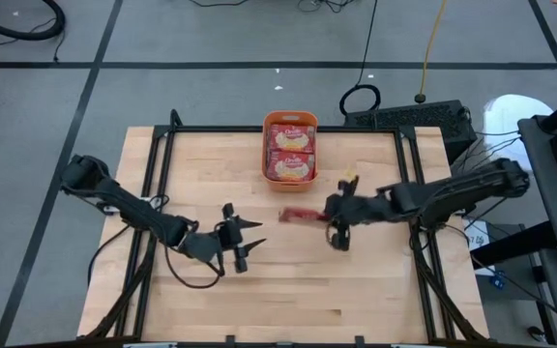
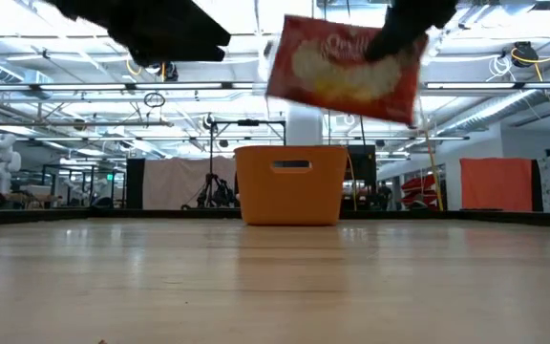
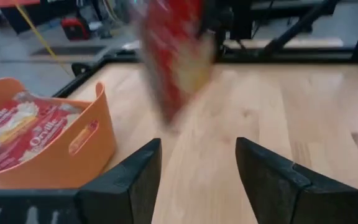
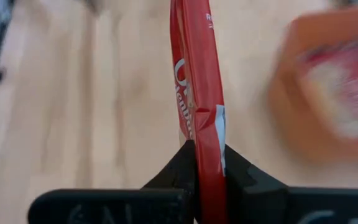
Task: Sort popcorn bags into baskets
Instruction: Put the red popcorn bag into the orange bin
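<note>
Over the left half of the wooden table, the left gripper hangs with its two dark fingers spread wide and nothing between them. Its arm reaches in from the table's left edge, and the wrist view looks between the parted fingers across bare planks.

Farther along, at the middle of the table's far edge, sits the orange basket. Two popcorn bags lie flat inside it, label faces up, one behind the other, filling the bin from end to end. From table height the basket shows as a plain orange box with a handle slot near its rim.

Between the basket and the right arm, a third popcorn bag is held clear of the wood. From above it appears edge-on as a thin red strip near the table's centre, just short of the basket's near side. The low view shows this bag tilted in the air above the basket's rim, its pale label facing the camera.

On the right, the right gripper is clamped on that bag's edge; its wrist view shows the fingers pinching the red packet from both sides, with the basket blurred off to one side.
</note>
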`<state>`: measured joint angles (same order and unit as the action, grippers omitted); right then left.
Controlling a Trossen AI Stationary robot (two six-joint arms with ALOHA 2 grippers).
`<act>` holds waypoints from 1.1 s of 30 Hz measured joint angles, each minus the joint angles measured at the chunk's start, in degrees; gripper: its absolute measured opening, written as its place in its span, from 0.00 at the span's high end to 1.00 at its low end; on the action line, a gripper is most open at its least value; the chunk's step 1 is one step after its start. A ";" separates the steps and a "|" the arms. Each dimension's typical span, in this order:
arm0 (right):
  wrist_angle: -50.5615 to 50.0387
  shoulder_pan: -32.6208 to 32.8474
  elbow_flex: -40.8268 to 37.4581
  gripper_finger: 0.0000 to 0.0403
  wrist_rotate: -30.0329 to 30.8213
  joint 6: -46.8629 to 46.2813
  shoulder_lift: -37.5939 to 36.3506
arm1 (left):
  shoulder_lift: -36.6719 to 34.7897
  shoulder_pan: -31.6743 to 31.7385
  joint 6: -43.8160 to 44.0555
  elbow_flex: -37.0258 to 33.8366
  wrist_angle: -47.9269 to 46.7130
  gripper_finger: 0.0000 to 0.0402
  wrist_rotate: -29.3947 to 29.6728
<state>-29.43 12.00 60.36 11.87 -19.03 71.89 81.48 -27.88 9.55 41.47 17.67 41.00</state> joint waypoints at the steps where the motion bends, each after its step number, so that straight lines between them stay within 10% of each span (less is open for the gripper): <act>1: 0.13 -0.49 0.02 0.96 1.51 1.03 -1.30 | 0.13 0.00 -0.78 -1.40 3.30 0.48 0.01; 8: 0.97 -9.40 2.05 0.96 3.13 10.43 -5.43 | 0.95 2.06 -2.53 -5.81 10.22 0.51 0.21; 21: -1.10 -30.27 16.52 0.95 -20.68 27.89 6.09 | 0.89 6.10 -3.38 -6.07 10.51 0.51 -3.31; 33: -12.74 -37.74 29.69 0.95 -28.68 37.20 17.60 | 0.89 4.70 1.79 -6.07 10.43 0.51 -3.73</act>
<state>-42.17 -25.74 90.05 -16.81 18.17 89.49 82.37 -23.18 11.35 35.40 28.10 37.28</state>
